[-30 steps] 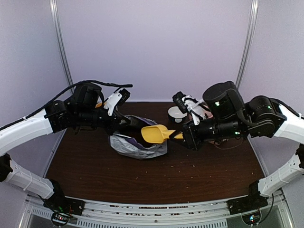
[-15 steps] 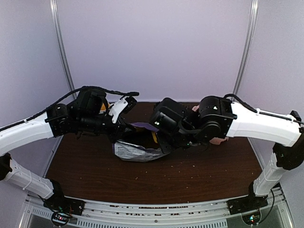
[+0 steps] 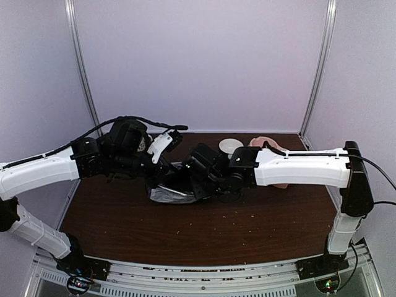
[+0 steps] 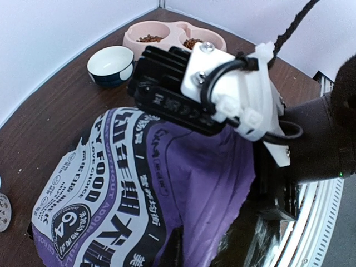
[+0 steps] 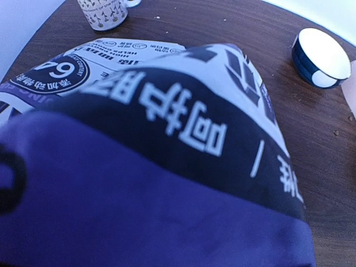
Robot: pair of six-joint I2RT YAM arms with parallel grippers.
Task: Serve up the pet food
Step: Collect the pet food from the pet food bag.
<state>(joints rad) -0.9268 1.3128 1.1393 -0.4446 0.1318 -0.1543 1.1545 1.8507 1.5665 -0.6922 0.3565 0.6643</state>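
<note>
The enclosure has lilac walls around a dark brown table [image 3: 124, 223], and loose crumbs lie on the table's near part.

**Change noted.** A second ago the right gripper held a yellow scoop clear of the purple bag [image 3: 170, 193], at the centre of the top view. The right arm has since stretched across to the left. The right gripper [image 3: 189, 180] is now down in the bag's mouth, at frame centre. The scoop shows in no current view. The right wrist view is filled by the bag's printed side, so I cannot tell how the jaws stand or whether they hold anything. The left gripper [image 3: 157, 168] is closed tight at the bag's left rim, apparently pinching it to hold the mouth open. It has shifted only slightly.

**Judgement.** A scooping pass into the bag is in hand. The carry to the bowl remains to be done for this pass.

**Pet food.** Brown pet food [image 4: 149, 39] lies in both compartments of the pink double bowl [image 4: 167, 28], upper centre of the left wrist view. Whatever is inside the bag is hidden.

**Count.**
- Purple bag: one.
- Pink double bowl: one, with two compartments, both holding kibble.
- Small dark-blue bowl [image 4: 111, 64]: one, white inside and apparently empty.
- Patterned white cup [image 5: 103, 14]: one, upper left of the right wrist view.
- Arms: two.
- Kibble pellets: too many to count.
</note>
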